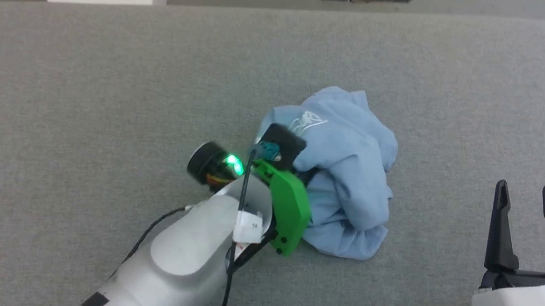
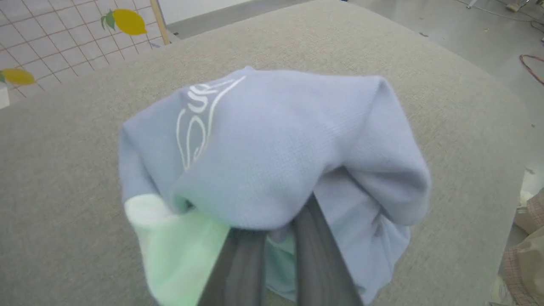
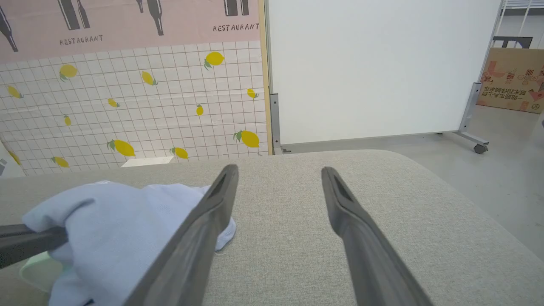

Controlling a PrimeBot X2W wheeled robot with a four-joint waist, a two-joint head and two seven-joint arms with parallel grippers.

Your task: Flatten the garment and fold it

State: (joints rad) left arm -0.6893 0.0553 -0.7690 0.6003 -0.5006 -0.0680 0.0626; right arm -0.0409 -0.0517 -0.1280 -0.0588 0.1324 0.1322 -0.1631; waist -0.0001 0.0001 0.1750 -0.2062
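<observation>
The garment (image 1: 348, 185) lies crumpled in a rounded heap near the middle of the grey fabric-covered table (image 1: 99, 96), light blue, with folds bunched at its near edge. A white line-drawn logo (image 2: 199, 119) sits on its upper face. In the left wrist view a pale section (image 2: 170, 242) at the lower left of the heap shows a green tint.

The left gripper (image 2: 278, 238) is buried in the near side of the garment – its two dark fingers drawn together, clamped on a fold that drapes over their tips. The arm's green wrist bracket (image 1: 286, 208) rests against the heap's left flank.

The right gripper (image 1: 524, 193) stands well apart to the right of the garment, above bare table, fingers spread wide and holding nothing.

Beyond the table – a lemon-patterned tiled wall (image 3: 127, 110), a white partition panel (image 3: 374, 68) and a cardboard box (image 3: 512, 78) on the floor; its contents cannot be told.
</observation>
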